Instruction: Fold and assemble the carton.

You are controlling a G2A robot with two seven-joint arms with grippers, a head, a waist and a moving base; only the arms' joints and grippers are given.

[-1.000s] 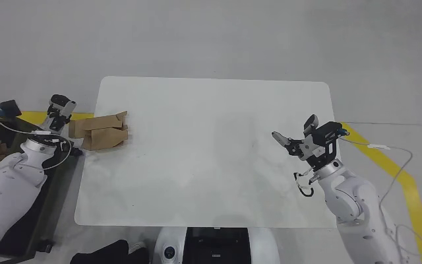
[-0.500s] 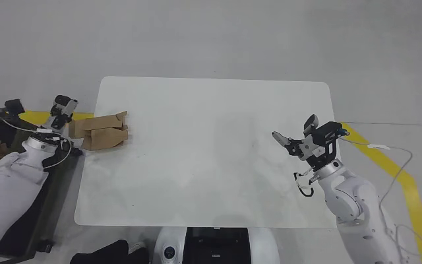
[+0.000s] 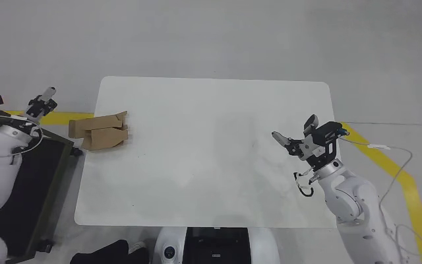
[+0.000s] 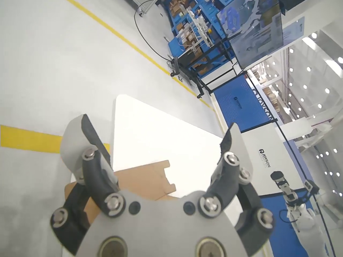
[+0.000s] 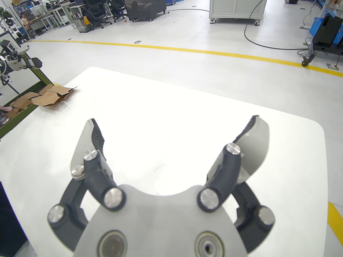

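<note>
**Lying flat at the left edge, one carton is touched by neither of two grippers**

One white worktop (image 3: 211,165) is seen, with one brown carton (image 3: 100,132) on it and two grippers near it.

The carton is laid flat at the worktop's left edge, towards the far side. Its long axis runs across the worktop from left to right. The left end juts out past the edge, and the notched flap end is pointed towards the middle of the worktop. How the flaps overlap is hard to make out. In the left wrist view the near part of the carton (image 4: 144,177) is hidden behind the gripper's own body. In the right wrist view the carton (image 5: 47,96) is seen far off, with some flaps slightly raised.

The right gripper (image 3: 295,132) is held over the right part of the worktop, well apart from the carton, with its fingers spread wide (image 5: 174,120).

The left gripper (image 3: 41,104) is held off the worktop, beyond its left edge and near the carton's jutting end. Its fingers are parted and nothing is held between them (image 4: 158,124).
</note>
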